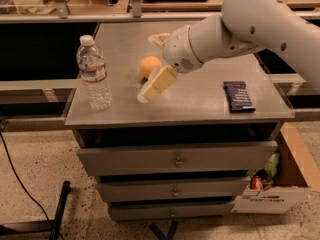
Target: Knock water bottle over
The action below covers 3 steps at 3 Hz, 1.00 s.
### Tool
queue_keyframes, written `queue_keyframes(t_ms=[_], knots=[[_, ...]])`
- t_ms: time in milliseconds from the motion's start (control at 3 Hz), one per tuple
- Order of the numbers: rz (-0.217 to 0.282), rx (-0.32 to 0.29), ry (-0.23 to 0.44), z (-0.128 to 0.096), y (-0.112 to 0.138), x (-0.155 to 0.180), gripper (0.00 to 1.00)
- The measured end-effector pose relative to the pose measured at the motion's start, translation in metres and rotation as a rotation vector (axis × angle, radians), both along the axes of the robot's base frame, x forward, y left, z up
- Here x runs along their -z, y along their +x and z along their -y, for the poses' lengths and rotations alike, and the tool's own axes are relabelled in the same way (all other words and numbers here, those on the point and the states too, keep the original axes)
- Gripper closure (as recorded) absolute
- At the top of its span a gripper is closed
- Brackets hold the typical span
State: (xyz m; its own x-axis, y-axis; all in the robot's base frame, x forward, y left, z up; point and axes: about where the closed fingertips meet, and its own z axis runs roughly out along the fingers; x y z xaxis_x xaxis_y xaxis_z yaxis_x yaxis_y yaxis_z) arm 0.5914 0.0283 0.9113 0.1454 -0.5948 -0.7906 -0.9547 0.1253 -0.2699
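The gripper [147, 68] hovers over the middle of the cabinet top [200, 106], its fingers spread and grasping nothing. To its left in the view, near but untouched, the water bottle [94, 74] stands upright by the edge, so the knock is not yet done. An orange ball [149, 63] sits just behind the fingers, and a dark packet [238, 96] lies well to the right.

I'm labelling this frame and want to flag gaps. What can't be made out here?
Camera view:
- Orange ball: right part hidden by the open gripper, which hangs over the middle of the table, right of the water bottle and apart from it.
- Height of the fingers above the table: one view, cannot tell.
- Bottle label and dark packet print: too small to read.
- Arm: cut off by the right edge.
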Motion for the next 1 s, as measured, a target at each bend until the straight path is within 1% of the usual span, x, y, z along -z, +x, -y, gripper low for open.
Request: queue_keyframes(t_ms=[333,667,1000], knots=[[0.000,0.000,0.000,0.000,0.000,0.000,0.00],[0.000,-0.012,0.030,-0.013,0.006,0.002,0.00],[-0.007,-0.021,0.091,-0.034,0.023,0.003,0.00]])
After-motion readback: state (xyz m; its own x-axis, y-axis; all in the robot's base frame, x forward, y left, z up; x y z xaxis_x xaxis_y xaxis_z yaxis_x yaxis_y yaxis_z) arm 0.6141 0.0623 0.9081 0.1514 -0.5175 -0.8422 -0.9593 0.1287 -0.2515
